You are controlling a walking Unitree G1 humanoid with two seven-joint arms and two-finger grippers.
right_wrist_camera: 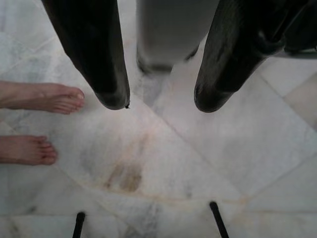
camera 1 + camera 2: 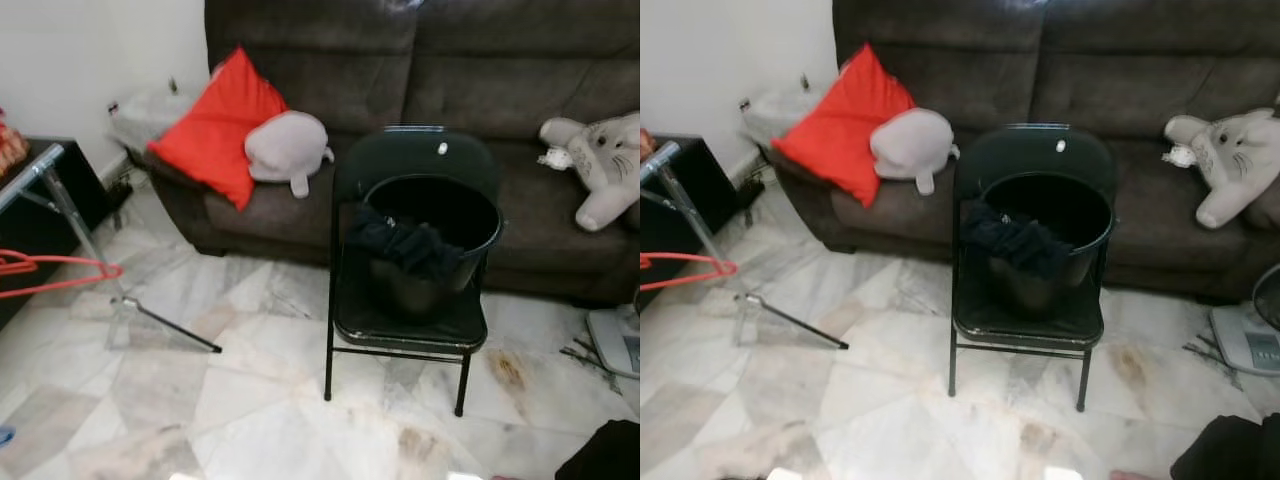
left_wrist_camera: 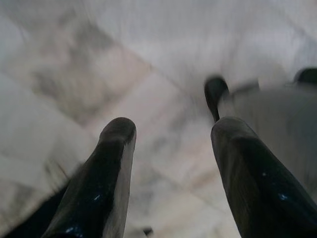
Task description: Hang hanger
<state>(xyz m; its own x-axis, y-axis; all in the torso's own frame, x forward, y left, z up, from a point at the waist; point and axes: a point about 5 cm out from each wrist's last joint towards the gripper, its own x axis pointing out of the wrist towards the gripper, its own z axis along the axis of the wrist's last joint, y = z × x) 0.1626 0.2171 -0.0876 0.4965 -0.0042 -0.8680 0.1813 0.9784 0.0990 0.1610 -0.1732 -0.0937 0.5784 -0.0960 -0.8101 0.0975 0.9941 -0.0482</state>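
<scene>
Ahead, a dark sofa [image 2: 480, 80] backs a black folding chair [image 2: 405, 330] that carries a black bucket [image 2: 440, 230] with dark cloth [image 2: 400, 245] draped over its rim. Far to my left, the red hanger [image 2: 55, 272] sits by a metal rack leg [image 2: 70, 220]. My left claw [image 3: 171, 134] and right claw [image 1: 161, 101] hang spread over the marble floor [image 2: 250, 390], near a person's bare feet [image 1: 42, 96].

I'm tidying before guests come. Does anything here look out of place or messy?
A black bucket sits on the folding chair, with dark clothes draped over its rim. A red hanger hangs bare on the drying rack. The marble floor shows brown stains.
</scene>
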